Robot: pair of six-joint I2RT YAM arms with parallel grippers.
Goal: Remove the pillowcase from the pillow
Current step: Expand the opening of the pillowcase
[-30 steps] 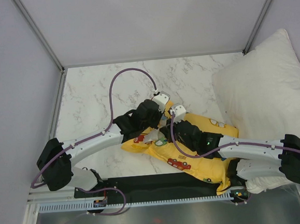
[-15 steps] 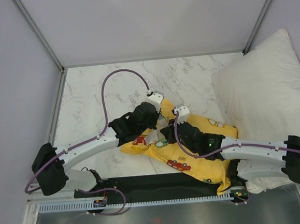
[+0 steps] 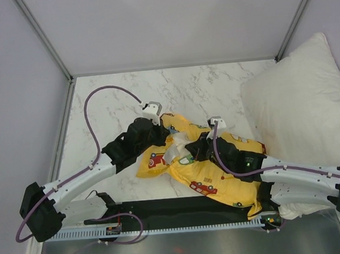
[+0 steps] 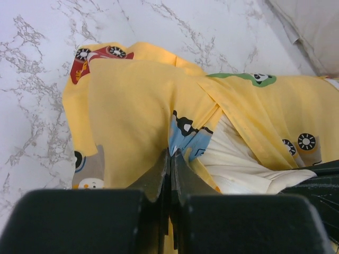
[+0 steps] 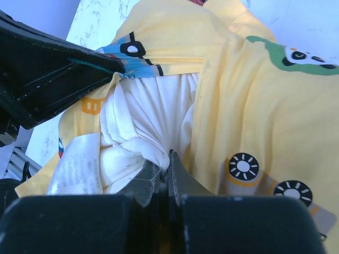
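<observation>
**Both grippers pinched tight at the pillowcase mouth**

The left gripper (image 4: pixel 170 154) is clamped on a fold of the yellow pillowcase (image 4: pixel 132 100). The right gripper (image 5: pixel 168 156) is clamped on bunched pillow (image 5: pixel 143 116) fabric. Seen from above, the pillowcase lies on the marble table (image 3: pixel 109 102), its long axis running from 10 to 4 o'clock. Its mouth faces 9 o'clock, and the pillow inside is partly exposed.

No legible text on the pillowcase (image 5: pixel 254 106) or white tag (image 5: pixel 77 161)
</observation>
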